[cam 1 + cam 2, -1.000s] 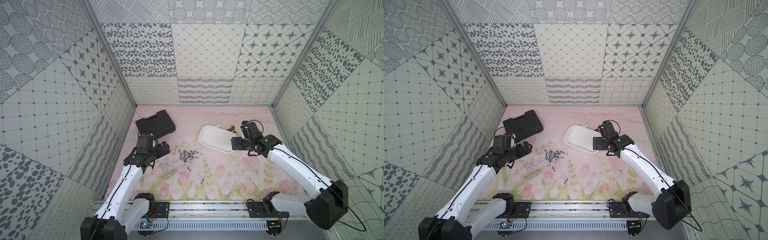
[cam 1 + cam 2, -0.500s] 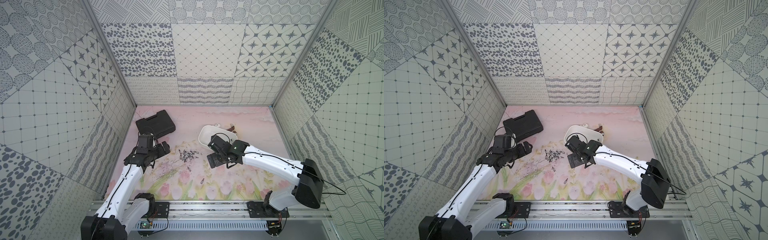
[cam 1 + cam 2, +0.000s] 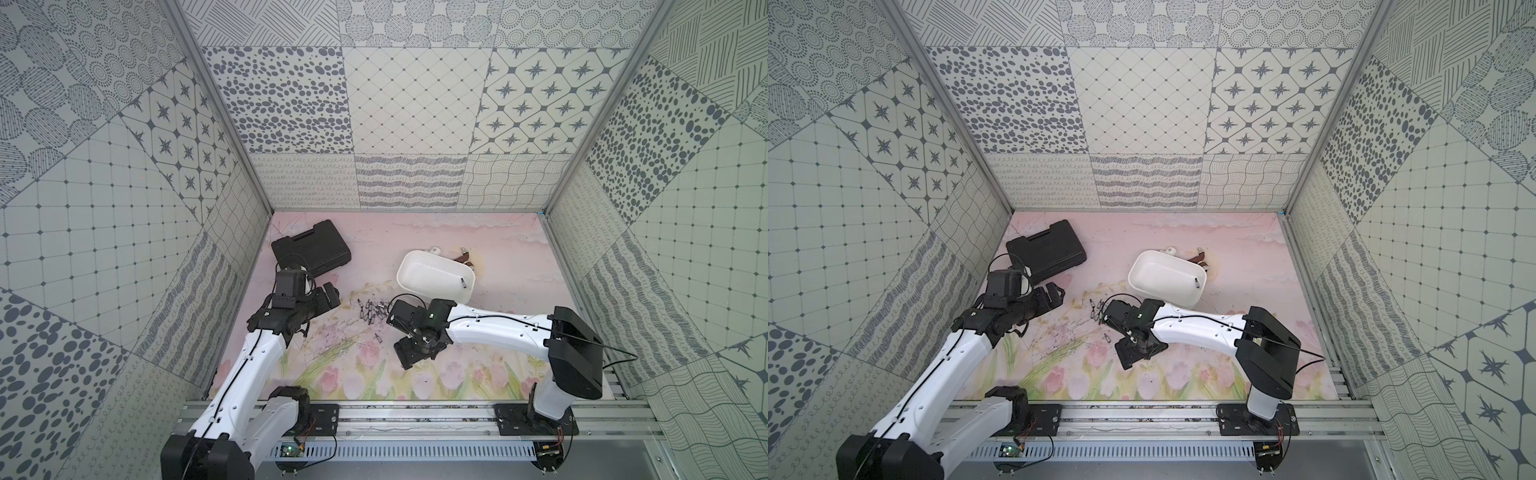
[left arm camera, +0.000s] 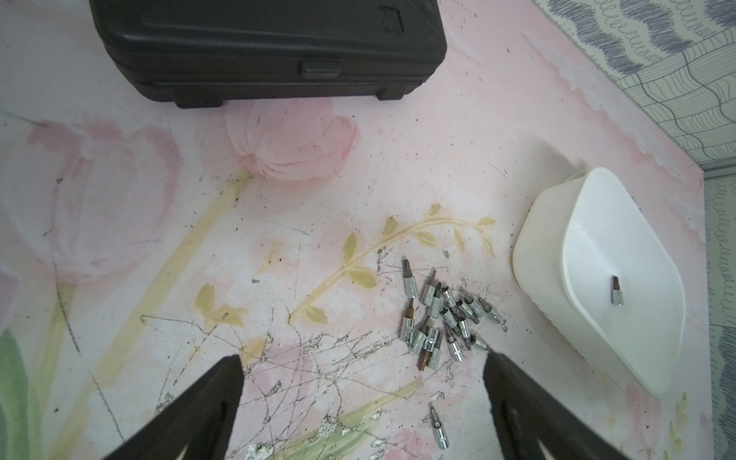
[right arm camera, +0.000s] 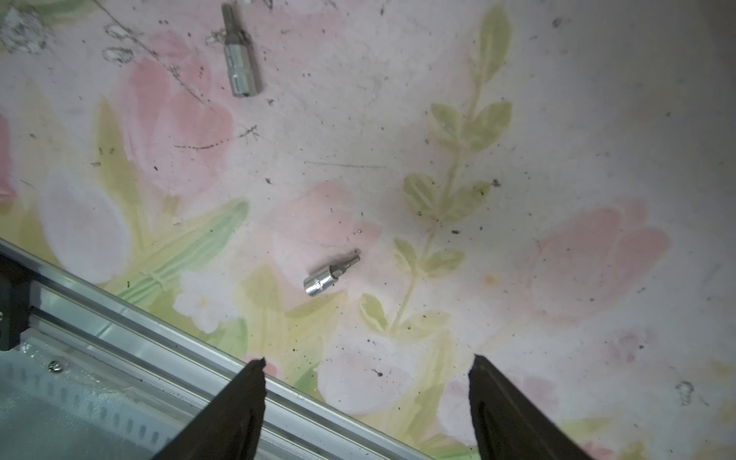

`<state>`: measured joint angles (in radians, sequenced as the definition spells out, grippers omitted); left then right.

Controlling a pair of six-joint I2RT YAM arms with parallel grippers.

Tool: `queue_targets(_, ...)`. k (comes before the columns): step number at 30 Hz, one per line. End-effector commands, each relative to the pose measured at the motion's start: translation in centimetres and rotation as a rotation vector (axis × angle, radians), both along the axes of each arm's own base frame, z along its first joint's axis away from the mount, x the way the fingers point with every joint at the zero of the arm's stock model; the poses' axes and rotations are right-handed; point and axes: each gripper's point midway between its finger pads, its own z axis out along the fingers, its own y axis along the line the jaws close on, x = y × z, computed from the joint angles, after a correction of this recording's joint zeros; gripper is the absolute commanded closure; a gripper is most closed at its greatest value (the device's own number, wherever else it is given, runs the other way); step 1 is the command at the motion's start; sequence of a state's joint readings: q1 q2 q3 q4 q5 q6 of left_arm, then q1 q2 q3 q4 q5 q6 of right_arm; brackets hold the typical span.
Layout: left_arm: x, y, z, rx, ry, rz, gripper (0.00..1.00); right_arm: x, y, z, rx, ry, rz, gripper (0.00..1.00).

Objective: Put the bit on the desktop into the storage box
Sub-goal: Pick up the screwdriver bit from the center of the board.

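Bits: nearly all are out on the desktop (image 3: 511, 245); by my judgement the job is barely begun.
Right arm (image 3: 498, 332): a second ago it reached in beside the box; now it has swung off and lies low in front of the box.
Left arm (image 3: 259, 359): unmoved, across the pile from the box.
Box (image 3: 428, 270): white tub with one bit inside.
Right gripper (image 5: 366, 398): fingers a little narrower than before yet well apart, empty, aimed at the lone bit.
Left gripper (image 4: 362, 398): fingers spread wide, empty.
Pile (image 4: 446, 314): untouched, just beside the box.
Lone bit (image 5: 332, 275): farther from the box than the pile, ahead of the right fingers; likely the next pick.
Boxed bit (image 3: 463, 282): lying on the box floor, so a fresh fetch seems to be starting.
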<state>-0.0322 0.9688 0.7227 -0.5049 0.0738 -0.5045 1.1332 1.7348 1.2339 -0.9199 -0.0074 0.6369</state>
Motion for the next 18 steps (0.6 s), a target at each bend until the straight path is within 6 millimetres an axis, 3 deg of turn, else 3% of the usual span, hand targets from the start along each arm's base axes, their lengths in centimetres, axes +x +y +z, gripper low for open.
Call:
queue_targets(1,0.3,-0.2,0.3,-0.008,-0.02,-0.007,0.01,-0.4,1.4,-0.4,0.013,0.046,-0.004,0.21)
queue_targets(18,0.3,-0.1,0.3,-0.005,-0.023,-0.005,0.01,-0.3,3.1,-3.1,-0.042,0.107,0.057,0.39)
